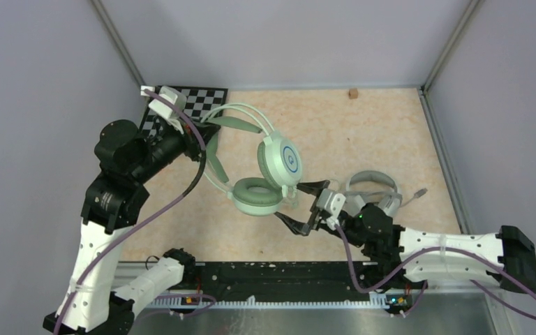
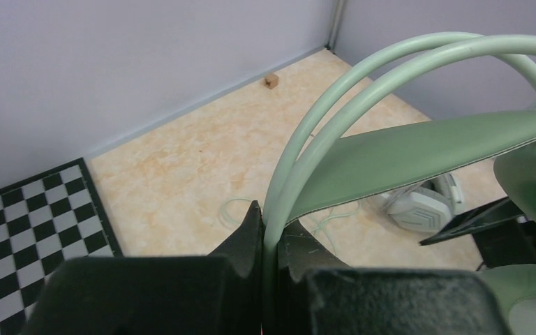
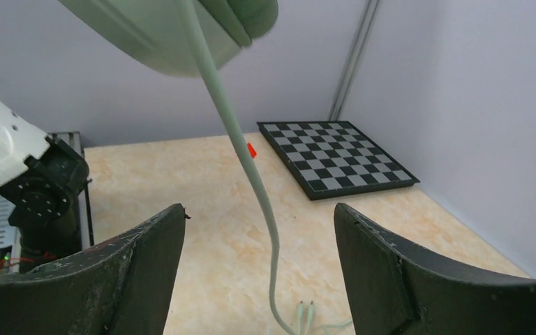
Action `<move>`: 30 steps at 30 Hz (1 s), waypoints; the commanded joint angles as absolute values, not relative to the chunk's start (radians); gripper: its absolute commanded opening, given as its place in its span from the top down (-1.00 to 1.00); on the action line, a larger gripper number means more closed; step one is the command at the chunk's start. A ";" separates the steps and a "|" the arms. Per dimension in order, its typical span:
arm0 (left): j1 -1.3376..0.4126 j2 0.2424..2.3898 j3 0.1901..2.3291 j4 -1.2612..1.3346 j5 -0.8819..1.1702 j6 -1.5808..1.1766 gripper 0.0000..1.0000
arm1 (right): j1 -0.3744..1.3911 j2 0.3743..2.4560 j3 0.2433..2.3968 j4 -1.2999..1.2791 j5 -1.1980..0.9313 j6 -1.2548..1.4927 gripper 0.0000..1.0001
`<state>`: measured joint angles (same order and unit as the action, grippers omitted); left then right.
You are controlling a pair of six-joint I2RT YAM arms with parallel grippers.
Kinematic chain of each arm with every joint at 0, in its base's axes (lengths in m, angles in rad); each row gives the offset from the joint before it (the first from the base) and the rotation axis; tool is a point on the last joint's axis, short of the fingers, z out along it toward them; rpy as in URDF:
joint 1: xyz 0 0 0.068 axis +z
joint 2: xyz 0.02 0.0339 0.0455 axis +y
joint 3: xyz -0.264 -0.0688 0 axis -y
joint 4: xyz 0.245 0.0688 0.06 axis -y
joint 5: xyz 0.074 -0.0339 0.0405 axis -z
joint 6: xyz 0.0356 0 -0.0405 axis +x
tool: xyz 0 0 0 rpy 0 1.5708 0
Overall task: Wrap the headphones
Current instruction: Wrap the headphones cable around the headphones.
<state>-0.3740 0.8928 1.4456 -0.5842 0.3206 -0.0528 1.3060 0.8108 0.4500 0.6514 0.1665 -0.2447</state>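
Beige marbled table (image 1: pixel 363 132), pale walls on three sides.

Top view:
- My left gripper (image 1: pixel 206 132) is pressed together on the headband of the mint-green headset (image 1: pixel 283 160). The two cups hang out beyond the jaws, toward my right arm.
- My right gripper (image 1: pixel 306 207) is spread wide. The lower green cup sits just off its fingertips.
- White headset (image 1: pixel 373 185) lies on the table just beside and behind the right gripper, well apart from the left one.
- Checkerboard (image 1: pixel 195 101) is under and behind the left gripper. Small wooden block (image 1: pixel 353 93) sits at the far wall.

Left wrist view:
- Jaws closed on the twin pale-green hoops of the headband. The padded green strap fans out ahead of them to the right.
- White headset lies on the table past the strap, far ahead of the jaws.
- A loose run of pale-green cable (image 2: pixel 321 220) lies on the table just ahead of the fingertips.

Right wrist view:
- Jaws stand far apart and hold nothing.
- A green cup hangs above them at the top edge.
- Its cable drops from the cup straight down through the gap between my fingers (image 3: pixel 132 272) to the table. It touches neither finger that I can see.
- Two plug ends (image 3: pixel 306 310) lie on the table low between the jaws.
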 commanded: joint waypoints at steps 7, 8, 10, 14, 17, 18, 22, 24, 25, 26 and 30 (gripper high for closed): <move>-0.374 0.875 1.485 -0.474 0.500 -0.204 1.00 | 1.286 0.921 0.430 0.867 0.186 -0.313 -0.05; -0.374 0.873 1.484 -0.475 0.510 -0.212 1.00 | 1.276 0.923 0.426 0.872 0.173 -0.306 0.11; -0.373 0.872 1.481 -0.471 0.542 -0.236 1.00 | 1.257 0.930 0.423 0.873 0.146 -0.295 0.33; -0.374 0.865 1.440 -0.405 0.698 -0.324 1.00 | 1.190 0.931 0.406 0.912 0.080 -0.235 0.70; -0.373 0.850 1.370 -0.285 0.843 -0.423 1.00 | 1.111 0.933 0.409 0.944 0.007 -0.165 0.74; -0.374 0.845 1.346 -0.267 0.877 -0.445 1.00 | 1.102 0.935 0.418 0.939 -0.015 -0.159 0.75; -0.373 0.819 1.280 -0.282 0.921 -0.405 1.00 | 1.098 0.953 0.496 0.870 -0.044 -0.165 0.75; -0.374 0.811 1.222 -0.267 0.957 -0.381 1.00 | 1.096 0.959 0.516 0.870 -0.044 -0.148 0.75; -0.373 0.811 1.193 -0.264 0.969 -0.370 1.00 | 1.091 0.961 0.524 0.876 -0.044 -0.136 0.76; -0.373 0.813 1.168 -0.270 0.991 -0.338 1.00 | 1.082 0.962 0.535 0.875 -0.044 -0.116 0.77; -0.374 0.819 1.113 -0.373 1.012 -0.132 1.00 | 1.024 0.958 0.600 0.779 -0.042 -0.040 0.82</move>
